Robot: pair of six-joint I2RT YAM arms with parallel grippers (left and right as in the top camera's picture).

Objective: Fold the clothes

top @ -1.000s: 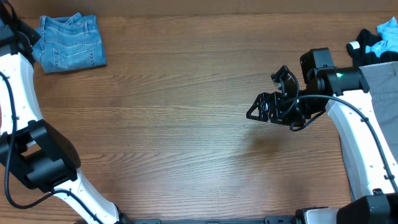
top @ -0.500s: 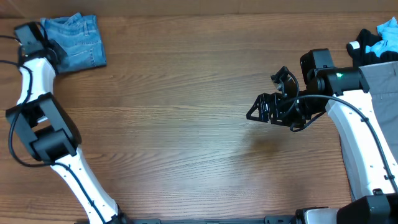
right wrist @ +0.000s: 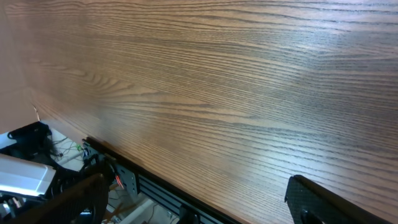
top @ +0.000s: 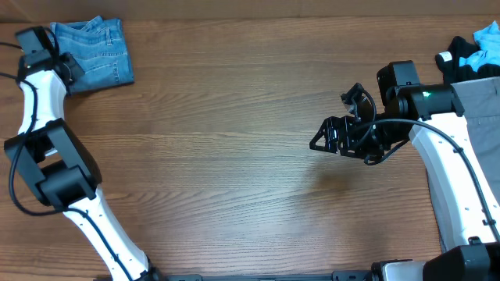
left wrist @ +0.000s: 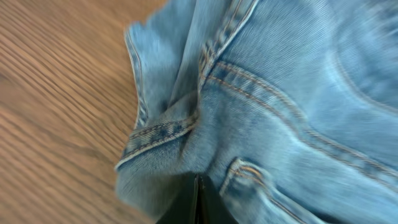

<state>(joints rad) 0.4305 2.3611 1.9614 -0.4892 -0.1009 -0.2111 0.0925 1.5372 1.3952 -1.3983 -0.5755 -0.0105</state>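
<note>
At the far left corner of the tabletop (top: 234,156): light blue denim jeans (top: 92,53), lying as a compact folded block with pocket seams and orange stitching facing up. Touching the block's left edge, the left pincer (top: 66,66), reached across from a white arm along the tabletop's left side. Close up in the left wrist view: bunched hem and seams filling nearly everything, bare wood only at the left. Left pincer narrow, its dark fingers (left wrist: 186,208) pressed together with only a thin seam between them and their tips right against the rumpled denim edge. Cannot tell whether any cloth is caught between them.

Well apart from the jeans, at the far right edge: a small heap of other clothes. Black garment (top: 461,58) with a white bit (top: 444,57) at its left, cyan garment (top: 488,35) above it at the corner, plain grey trousers (top: 480,97) just below, partly hidden under the right arm's white link.

Over bare wood right of centre: the right pincer (top: 334,125), spread wide and holding nothing. Confirmed in the right wrist view, with its two dark fingers (right wrist: 317,199) far apart at the lower corners and nothing held between them.
</note>
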